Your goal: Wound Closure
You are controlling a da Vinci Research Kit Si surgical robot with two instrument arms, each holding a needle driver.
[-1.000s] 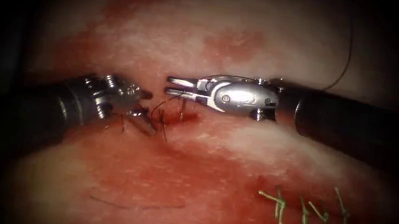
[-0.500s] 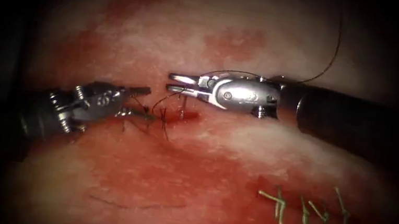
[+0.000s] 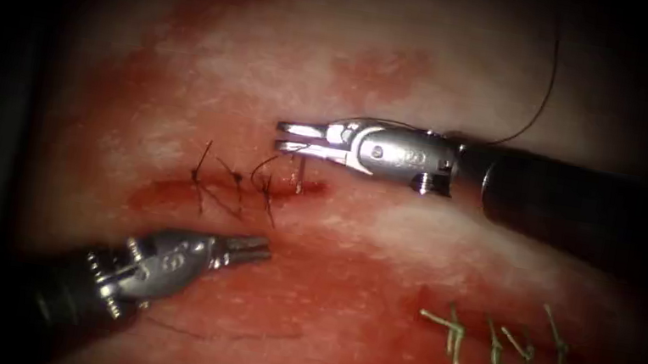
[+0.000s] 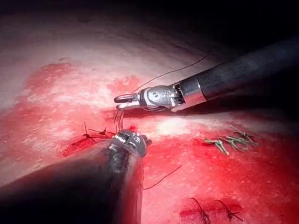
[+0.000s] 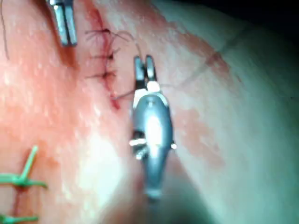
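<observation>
The cut (image 3: 168,189) in the tissue (image 3: 385,234) carries three dark stitches (image 3: 234,181) with short tails. My right tool (image 3: 288,136) hovers just above the cut's right end, jaws slightly apart. Dark thread (image 3: 546,86) comes down from the upper right, lies over the tool's wrist, passes the jaws and curves into the last stitch (image 3: 261,171). Seen along the right shaft, the right tool (image 5: 144,65) sits beside the stitches (image 5: 105,58). My left tool (image 3: 252,248) is shut and holds nothing, below the cut. From the left wrist, thread hangs from the right tool (image 4: 122,99) to the cut. I see no needle.
Green stitches (image 3: 490,335) close another cut at the lower right, also in the wrist views (image 4: 229,142) (image 5: 23,179). A loose dark strand (image 3: 224,332) lies on the tissue below the left tool. Red fluid covers the tissue around the cut. Two more dark stitches (image 4: 210,212) sit nearer.
The left tool has left the stitches, moved down and to the right below the cut, and its jaws have shut. The right tool has barely moved.
</observation>
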